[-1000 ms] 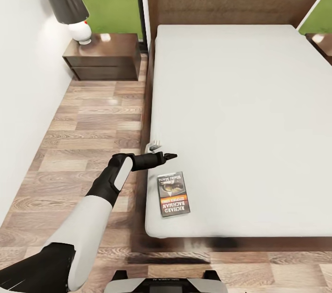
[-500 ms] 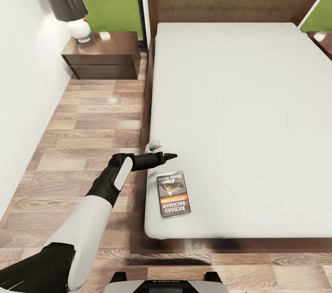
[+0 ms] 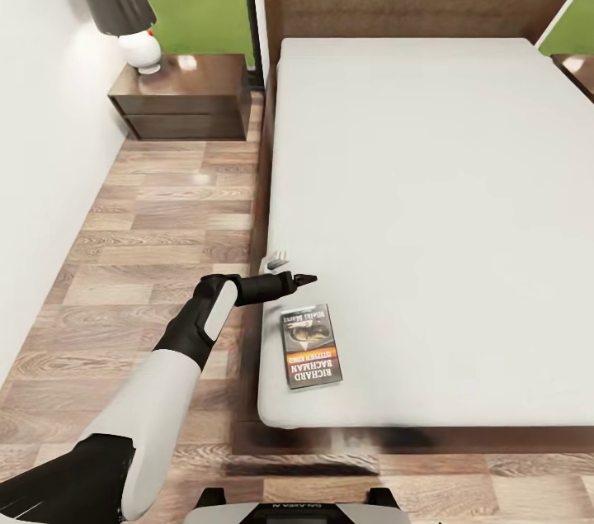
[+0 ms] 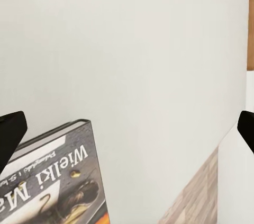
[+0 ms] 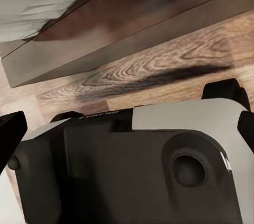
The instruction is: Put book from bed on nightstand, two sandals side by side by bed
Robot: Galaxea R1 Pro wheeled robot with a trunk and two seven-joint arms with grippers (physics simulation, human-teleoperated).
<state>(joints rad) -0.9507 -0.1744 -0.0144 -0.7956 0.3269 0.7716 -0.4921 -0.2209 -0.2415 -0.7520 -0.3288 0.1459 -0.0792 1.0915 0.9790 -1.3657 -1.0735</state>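
The paperback book (image 3: 312, 345) lies flat near the left, near corner of the bed (image 3: 429, 202), and the left gripper (image 3: 299, 279) hovers just beyond its far edge with its fingers spread wide apart in the left wrist view, holding nothing. Because the book is thin and flush on the mattress, the fingers may slide over the cover or nudge it off the near edge instead of getting under it. The right gripper (image 5: 127, 128) hangs low over the robot's base with its fingertips spread, and the nightstand (image 3: 183, 97) stands well away at the far left, so a weak pinch could drop the book on the way.
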